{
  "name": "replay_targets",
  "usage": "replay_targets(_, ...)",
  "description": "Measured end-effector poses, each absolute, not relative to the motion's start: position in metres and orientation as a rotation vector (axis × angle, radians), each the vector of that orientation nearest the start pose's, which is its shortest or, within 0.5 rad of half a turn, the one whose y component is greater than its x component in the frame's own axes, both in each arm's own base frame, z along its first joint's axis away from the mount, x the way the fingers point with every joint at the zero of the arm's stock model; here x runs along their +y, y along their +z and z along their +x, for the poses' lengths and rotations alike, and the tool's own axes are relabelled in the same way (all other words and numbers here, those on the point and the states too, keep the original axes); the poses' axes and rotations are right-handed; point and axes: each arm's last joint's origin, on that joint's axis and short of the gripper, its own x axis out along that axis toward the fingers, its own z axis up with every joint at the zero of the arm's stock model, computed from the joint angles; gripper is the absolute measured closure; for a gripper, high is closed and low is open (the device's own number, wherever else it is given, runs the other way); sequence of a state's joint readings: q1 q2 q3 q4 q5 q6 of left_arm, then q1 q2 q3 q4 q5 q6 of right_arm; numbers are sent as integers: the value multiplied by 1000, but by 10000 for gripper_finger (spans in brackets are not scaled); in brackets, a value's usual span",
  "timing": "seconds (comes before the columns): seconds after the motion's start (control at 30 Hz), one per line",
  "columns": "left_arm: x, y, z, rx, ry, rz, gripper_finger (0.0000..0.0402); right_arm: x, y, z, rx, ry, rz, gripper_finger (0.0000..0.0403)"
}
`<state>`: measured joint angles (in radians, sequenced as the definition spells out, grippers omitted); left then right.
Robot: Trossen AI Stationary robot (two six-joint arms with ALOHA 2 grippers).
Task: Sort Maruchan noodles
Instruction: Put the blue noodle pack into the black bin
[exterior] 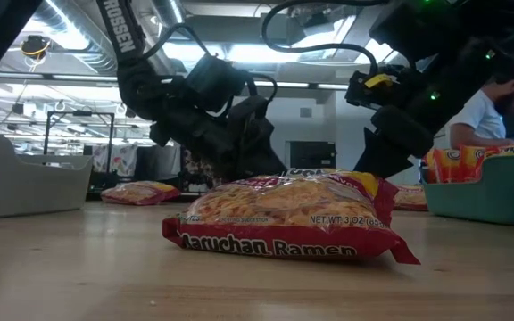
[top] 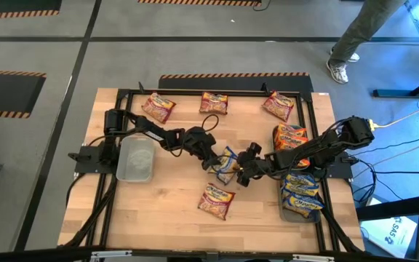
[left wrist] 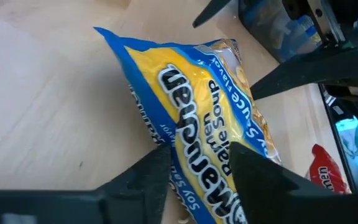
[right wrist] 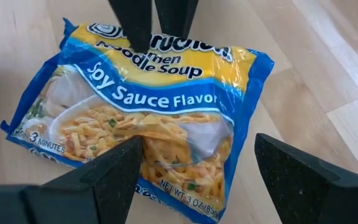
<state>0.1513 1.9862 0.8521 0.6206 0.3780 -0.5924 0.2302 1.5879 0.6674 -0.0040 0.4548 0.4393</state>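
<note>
A blue-and-yellow soy-sauce noodle packet (top: 228, 166) (right wrist: 148, 118) sits at the table's middle. My left gripper (top: 215, 161) (left wrist: 197, 155) reaches in from the left and is closing on it. My right gripper (top: 243, 175) (right wrist: 199, 142) comes from the right, open, with its fingers spread over the packet's opposite edge. A maroon-and-yellow packet (top: 217, 201) (exterior: 293, 223) lies flat nearer the near edge. Three more packets (top: 214, 103) lie along the far edge. The low view does not show the blue packet. My left gripper is closing its two fingers on the blue packet at the long edge that bears the brand name (right wrist: 166, 48). The fingers come slanting down from the table's left side. The packet looks tilted in the left wrist view; whether its other end rests on the wood, I cannot tell. My right gripper's one finger (right wrist: 114, 171) overlaps the packet's lower edge; whether it touches, I cannot tell.
A clear tray (top: 135, 160) stands at the left. A teal tray (top: 305, 212) (exterior: 489, 192) at the right holds orange packets (top: 289, 137), and another tray there holds blue ones (top: 301, 192). A person's legs (top: 355, 36) show beyond the far edge. Bare wood lies near the left front.
</note>
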Motion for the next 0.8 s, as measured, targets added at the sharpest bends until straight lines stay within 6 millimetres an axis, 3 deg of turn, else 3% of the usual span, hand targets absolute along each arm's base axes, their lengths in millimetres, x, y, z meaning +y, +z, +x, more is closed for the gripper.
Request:
replay_targets(0.33, 46, 104, 365, 521, -68, -627, 388, 51, 134, 273, 799, -394, 99, 107)
replay_targets(0.57, 45, 104, 366, 517, -85, -594, 400, 50, 137, 272, 791, -395, 101, 107)
replay_targets(0.8, 42, 122, 365, 484, -153, -480, 401, 48, 166, 264, 724, -366, 140, 107)
